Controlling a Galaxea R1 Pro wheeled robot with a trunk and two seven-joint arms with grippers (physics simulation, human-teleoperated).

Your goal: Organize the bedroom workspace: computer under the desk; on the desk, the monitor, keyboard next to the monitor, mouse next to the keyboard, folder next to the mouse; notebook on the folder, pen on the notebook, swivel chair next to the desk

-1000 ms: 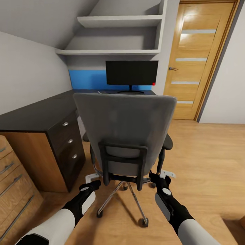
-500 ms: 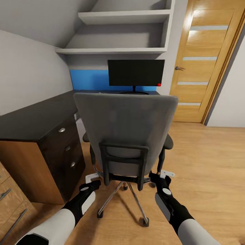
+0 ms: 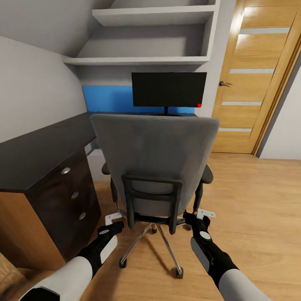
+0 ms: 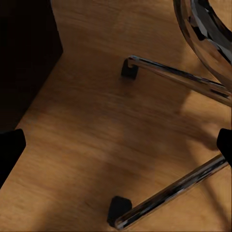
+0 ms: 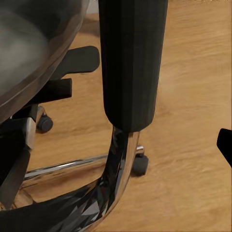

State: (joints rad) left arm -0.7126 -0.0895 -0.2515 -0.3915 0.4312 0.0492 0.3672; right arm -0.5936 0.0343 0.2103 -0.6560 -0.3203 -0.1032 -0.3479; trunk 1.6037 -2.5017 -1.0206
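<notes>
Swivel chair stands between left gripper and right gripper

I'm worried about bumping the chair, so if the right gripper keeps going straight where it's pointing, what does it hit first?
Most likely the swivel chair: its dark armrest post stands directly ahead of the right gripper, though depth is unclear.

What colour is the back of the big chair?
Grey, on the swivel chair backrest, with a black frame. The head view shows it best.
</notes>
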